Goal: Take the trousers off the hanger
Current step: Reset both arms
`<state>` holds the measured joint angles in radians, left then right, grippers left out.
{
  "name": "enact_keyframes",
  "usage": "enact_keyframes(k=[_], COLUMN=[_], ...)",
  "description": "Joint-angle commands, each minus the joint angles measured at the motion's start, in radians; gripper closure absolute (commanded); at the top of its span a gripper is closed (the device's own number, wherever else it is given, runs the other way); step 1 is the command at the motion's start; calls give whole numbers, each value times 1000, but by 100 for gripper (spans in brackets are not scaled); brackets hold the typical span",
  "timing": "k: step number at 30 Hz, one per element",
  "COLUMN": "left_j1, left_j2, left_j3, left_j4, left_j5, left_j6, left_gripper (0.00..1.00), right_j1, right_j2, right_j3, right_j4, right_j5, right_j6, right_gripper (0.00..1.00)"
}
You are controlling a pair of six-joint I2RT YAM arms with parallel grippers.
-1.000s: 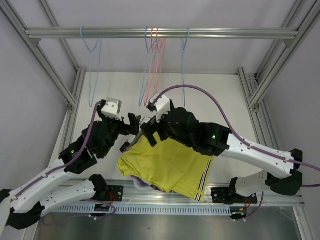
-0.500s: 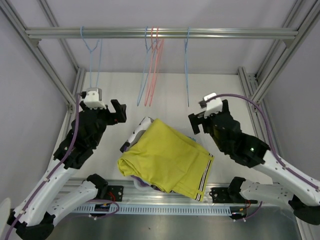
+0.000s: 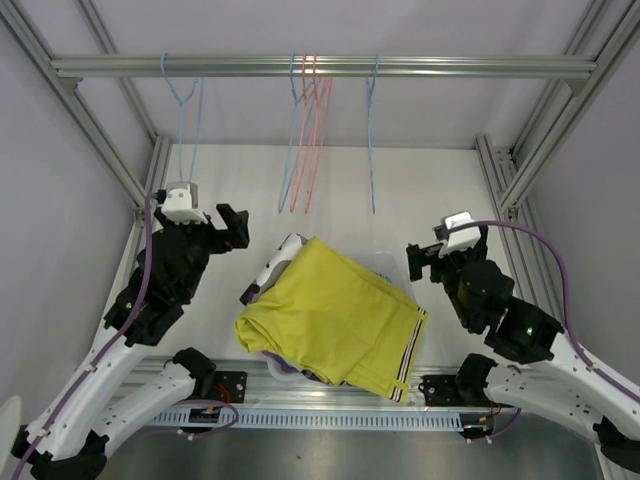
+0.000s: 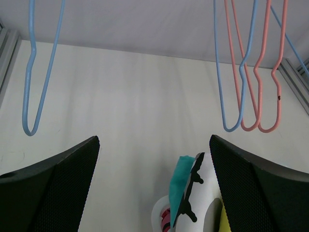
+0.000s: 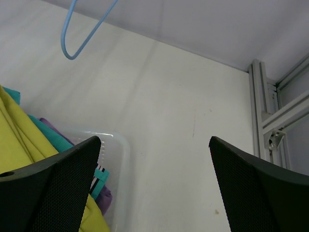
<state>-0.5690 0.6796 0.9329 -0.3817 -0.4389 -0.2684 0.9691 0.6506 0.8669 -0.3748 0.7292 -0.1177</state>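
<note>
Black fingers (image 4: 53,188) of left gripper (image 3: 228,232) and right gripper (image 3: 425,260) spread wide, holding nothing, mustard yellow cloth trousers with striped cuffs (image 3: 335,320) heaped over a clear plastic bin (image 5: 118,145) between them, white tabletop (image 3: 430,190) stretching back under thin wire hangers (image 3: 300,150), both arms pulled further outward than a second ago.

Table (image 3: 430,190): white, as I see it.
Rail (image 3: 320,66): grey metal, spanning 12 o'clock.
Bin (image 5: 119,164): clear plastic, toward 6 o'clock on the table.
Frame strut (image 3: 545,135): slanting at 2 o'clock.
</note>
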Motion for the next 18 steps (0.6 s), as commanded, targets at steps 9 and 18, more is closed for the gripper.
enact_keyframes(k=[9,18], left_j1=[8,8], left_j2=[9,3], left_j3=[-2,-6], left_j4=[30,30], left_j5=[-47,-77], left_j6=[9,12], left_gripper=[1,1], right_j1=[-1,-3], right_j2=[-125,30], right_j3=[-57,33], right_j4=[73,-65], right_j5=[124,102], right_j6=[7,113], right_gripper=[0,0])
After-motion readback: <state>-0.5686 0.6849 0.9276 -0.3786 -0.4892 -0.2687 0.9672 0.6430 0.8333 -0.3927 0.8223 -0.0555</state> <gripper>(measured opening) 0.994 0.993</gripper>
